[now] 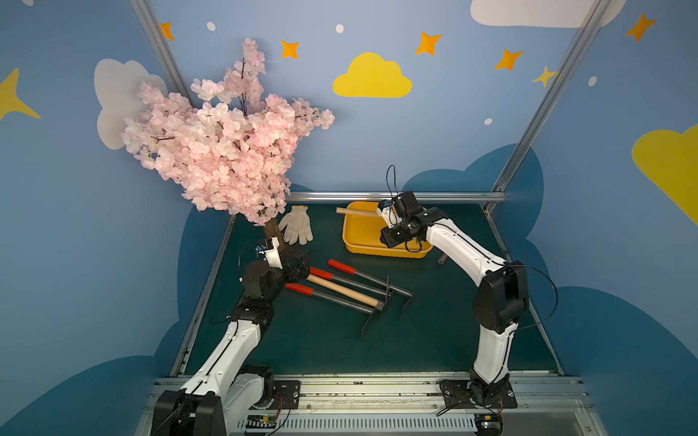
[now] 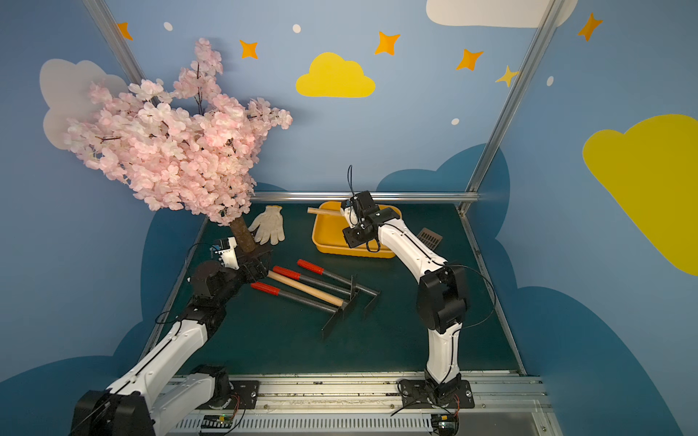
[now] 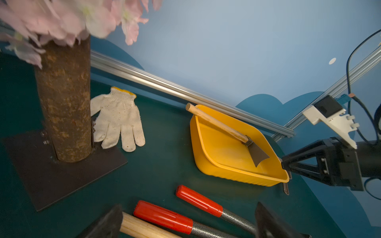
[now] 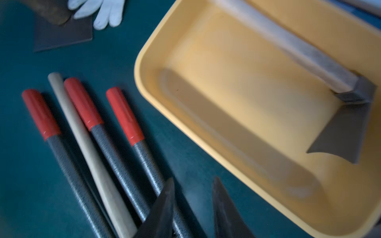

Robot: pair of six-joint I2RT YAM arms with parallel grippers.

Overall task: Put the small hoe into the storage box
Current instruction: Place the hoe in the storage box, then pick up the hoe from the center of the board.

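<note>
1. Hovering above the near side of the storage box [image 3: 237, 175]: my right gripper [image 4: 193, 185], fingers slightly parted, nothing between them.
2. Small hoe [image 3: 218, 123]: inside that box, blade down on the floor, wooden handle propped on a far corner of the rim and jutting past it.
3. My left gripper [image 3: 188, 214]: fingers spread wide, empty, over the handle ends of four long tools [image 1: 351, 287] on the green table [image 1: 302, 339].
4. White work glove [image 3: 117, 121]: just beside the blossom tree's trunk [image 3: 64, 99].

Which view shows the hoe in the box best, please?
The left wrist view: the whole hoe is sharp, blade inside the box. The right wrist view blurs it and crops its handle; in both top views the right arm hides most of it.
</note>
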